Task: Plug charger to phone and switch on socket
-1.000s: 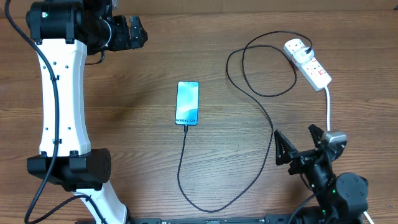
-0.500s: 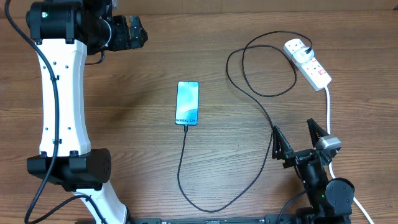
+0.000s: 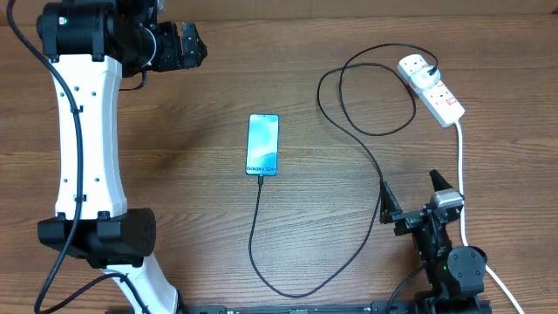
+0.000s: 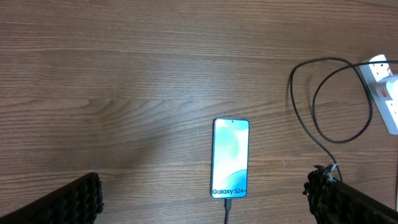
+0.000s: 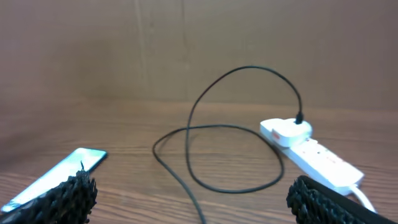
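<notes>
I saw my left tool [image 3: 192, 45] and right tool [image 3: 411, 196] both wide open, holding nothing. The phone [image 3: 263, 144] lay lit at the middle of the surface [image 3: 174, 174], the charger [image 3: 255, 214] meeting its near edge and looping to the socket [image 3: 433, 87].

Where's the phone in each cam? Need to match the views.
Overhead: phone just left of centre, lit screen up.
Left wrist: phone in the lower half, slightly right of centre.
Right wrist: phone at bottom left, seen at a low angle.
Shared landmark: socket, upper right overhead, at the right edge in left wrist, lower right in right wrist.
</notes>
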Tool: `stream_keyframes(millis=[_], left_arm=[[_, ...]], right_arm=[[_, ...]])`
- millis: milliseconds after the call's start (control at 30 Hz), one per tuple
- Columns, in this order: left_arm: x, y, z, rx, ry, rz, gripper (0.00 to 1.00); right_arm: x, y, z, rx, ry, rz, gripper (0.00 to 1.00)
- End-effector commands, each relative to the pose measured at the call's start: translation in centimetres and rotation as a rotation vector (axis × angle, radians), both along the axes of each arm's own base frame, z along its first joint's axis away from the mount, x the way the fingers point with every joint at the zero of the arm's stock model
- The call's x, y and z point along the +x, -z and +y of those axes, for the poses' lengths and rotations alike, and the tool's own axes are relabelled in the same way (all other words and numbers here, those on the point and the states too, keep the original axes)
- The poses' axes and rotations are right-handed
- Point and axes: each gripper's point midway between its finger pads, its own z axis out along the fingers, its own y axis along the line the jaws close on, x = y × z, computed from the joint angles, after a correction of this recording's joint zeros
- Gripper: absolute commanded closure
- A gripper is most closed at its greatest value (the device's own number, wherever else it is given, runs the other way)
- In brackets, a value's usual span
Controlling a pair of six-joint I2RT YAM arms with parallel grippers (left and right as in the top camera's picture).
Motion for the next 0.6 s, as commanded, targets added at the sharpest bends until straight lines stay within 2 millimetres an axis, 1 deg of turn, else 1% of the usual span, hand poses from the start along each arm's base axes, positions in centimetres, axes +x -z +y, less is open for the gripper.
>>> stream_keyframes(millis=[0, 233, 567], left_arm=[[0.2, 0.1, 0.0, 0.011, 0.012, -0.004, 0.0], [0.2, 0.1, 0.0, 0.011, 0.012, -0.004, 0.0], [0.2, 0.1, 0.0, 0.011, 0.012, -0.004, 0.0]], right_arm=[[0.2, 0.2, -1.2, -0.04, 0.069, -0.007, 0.0], [0.3, 0.2, -2.5, -0.04, 0.136, -0.008, 0.0], [0.3, 0.2, -2.6, -0.037, 0.139, -0.008, 0.0]])
